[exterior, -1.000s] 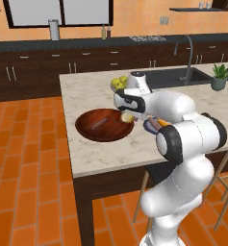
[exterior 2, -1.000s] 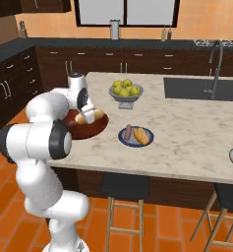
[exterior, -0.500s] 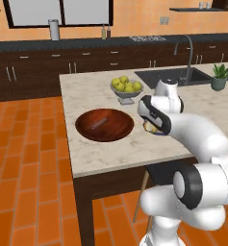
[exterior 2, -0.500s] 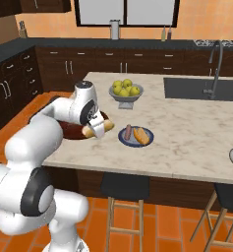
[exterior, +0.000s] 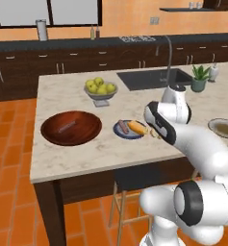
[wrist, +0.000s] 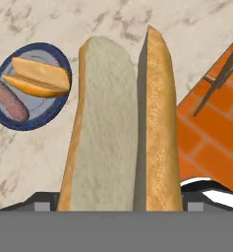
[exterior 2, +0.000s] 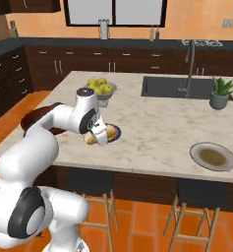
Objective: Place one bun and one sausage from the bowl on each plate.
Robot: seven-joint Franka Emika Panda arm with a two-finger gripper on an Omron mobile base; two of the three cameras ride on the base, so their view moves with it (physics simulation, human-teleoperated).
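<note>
Second bun carried over the island, bound for the olive plate.

The island [exterior: 77,158] is crossed by the arm [exterior: 202,144]. The bowl [exterior: 71,128] at its left end holds one sausage [exterior: 66,127]. The olive plate [exterior 2: 213,157] lies bare, well apart to the right. The blue plate [wrist: 27,91] already bears a bun and a sausage. The gripper [exterior 2: 97,136] is seen clamped wide on a split bun [wrist: 123,128], just beside the blue plate. A slip is judged possible: the bun is long, soft and held around its middle, so a quick swing could tip it out. A release here would put two buns near one plate.
</note>
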